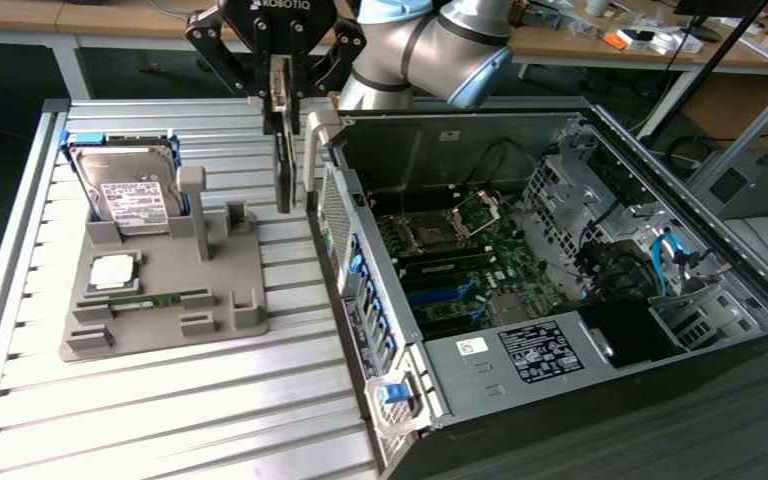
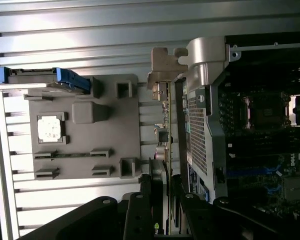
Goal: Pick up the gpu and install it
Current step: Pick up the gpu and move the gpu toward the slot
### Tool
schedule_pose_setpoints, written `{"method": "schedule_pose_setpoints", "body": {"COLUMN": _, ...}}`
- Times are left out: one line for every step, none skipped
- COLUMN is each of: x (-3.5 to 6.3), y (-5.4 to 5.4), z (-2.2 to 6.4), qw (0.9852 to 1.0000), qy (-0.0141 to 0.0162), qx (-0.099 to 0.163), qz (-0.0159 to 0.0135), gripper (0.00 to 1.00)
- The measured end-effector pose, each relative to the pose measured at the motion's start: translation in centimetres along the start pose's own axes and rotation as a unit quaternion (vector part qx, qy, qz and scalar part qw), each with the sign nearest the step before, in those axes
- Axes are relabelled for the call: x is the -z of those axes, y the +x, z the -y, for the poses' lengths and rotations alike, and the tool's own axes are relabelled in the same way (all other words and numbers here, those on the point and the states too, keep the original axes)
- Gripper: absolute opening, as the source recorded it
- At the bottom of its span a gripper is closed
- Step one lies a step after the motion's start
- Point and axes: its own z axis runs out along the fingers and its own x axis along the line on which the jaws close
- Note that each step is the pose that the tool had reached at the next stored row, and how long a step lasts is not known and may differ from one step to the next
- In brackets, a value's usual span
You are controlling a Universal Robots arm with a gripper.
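Slatted metal table (image 1: 157, 400) carried one grey holder (image 1: 231, 300) and one open computer case (image 1: 491, 135). One tool (image 1: 281, 100), marked ROBOTIQ, was clamped partway closed on one gpu (image 1: 284, 175), which hung edge-down directly below it, between holder and case. One white-labelled hard drive (image 1: 131, 195) stood in the holder.

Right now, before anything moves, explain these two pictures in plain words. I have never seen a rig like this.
The machine is a robot arm ending in a black two-fingered gripper. One picture comes from a camera standing off the arm, the other from a camera on its wrist, looking down past the fingers. On the slatted metal table sits a grey holder tray carrying a hard drive, a processor chip and a memory stick. Beside it is an open computer case. The gripper is shut on the gpu, a thin card hanging upright between tray and case.
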Motion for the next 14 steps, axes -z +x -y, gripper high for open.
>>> {"method": "schedule_pose_setpoints", "body": {"x": 0.0, "y": -0.04, "z": 0.05, "qw": 1.0, "qy": 0.0001, "qx": 0.0, "qz": 0.0, "gripper": 0.27}}
{"method": "schedule_pose_setpoints", "body": {"x": 0.0, "y": -0.08, "z": 0.11, "qw": 1.0, "qy": 0.0001, "qx": 0.0, "qz": 0.0, "gripper": 0.27}}
{"method": "schedule_pose_setpoints", "body": {"x": 0.0, "y": -0.13, "z": 0.17, "qw": 1.0, "qy": 0.0002, "qx": 0.0, "qz": 0.0, "gripper": 0.27}}
{"method": "schedule_pose_setpoints", "body": {"x": 0.0, "y": -0.2, "z": 0.25, "qw": 1.0, "qy": 0.0003, "qx": 0.0, "qz": 0.0, "gripper": 0.27}}
{"method": "schedule_pose_setpoints", "body": {"x": 0.0, "y": -0.25, "z": 0.31, "qw": 1.0, "qy": 0.0003, "qx": 0.0, "qz": 0.0, "gripper": 0.27}}
{"method": "schedule_pose_setpoints", "body": {"x": 0.0, "y": -0.32, "z": 0.39, "qw": 1.0, "qy": 0.0004, "qx": 0.0, "qz": 0.0, "gripper": 0.27}}
{"method": "schedule_pose_setpoints", "body": {"x": 0.0, "y": -0.39, "z": 0.46, "qw": 1.0, "qy": 0.0005, "qx": 0.0, "qz": 0.0, "gripper": 0.27}}
{"method": "schedule_pose_setpoints", "body": {"x": -0.01, "y": -0.45, "z": 0.52, "qw": 1.0, "qy": 0.0005, "qx": 0.0, "qz": 0.0, "gripper": 0.27}}
{"method": "schedule_pose_setpoints", "body": {"x": -0.01, "y": -0.54, "z": 0.61, "qw": 1.0, "qy": 0.0006, "qx": 0.0, "qz": 0.0, "gripper": 0.27}}
{"method": "schedule_pose_setpoints", "body": {"x": -0.01, "y": -0.62, "z": 0.68, "qw": 1.0, "qy": 0.0007, "qx": 0.0, "qz": 0.0, "gripper": 0.27}}
{"method": "schedule_pose_setpoints", "body": {"x": -0.01, "y": -0.67, "z": 0.74, "qw": 1.0, "qy": 0.0007, "qx": 0.0, "qz": 0.0, "gripper": 0.27}}
{"method": "schedule_pose_setpoints", "body": {"x": -0.01, "y": -0.73, "z": 0.8, "qw": 1.0, "qy": 0.0008, "qx": 0.0, "qz": 0.0001, "gripper": 0.27}}
{"method": "schedule_pose_setpoints", "body": {"x": -0.01, "y": -0.79, "z": 0.86, "qw": 1.0, "qy": 0.0008, "qx": 0.0, "qz": 0.0001, "gripper": 0.27}}
{"method": "schedule_pose_setpoints", "body": {"x": -0.01, "y": -0.86, "z": 0.93, "qw": 1.0, "qy": 0.0009, "qx": 0.0, "qz": 0.0, "gripper": 0.27}}
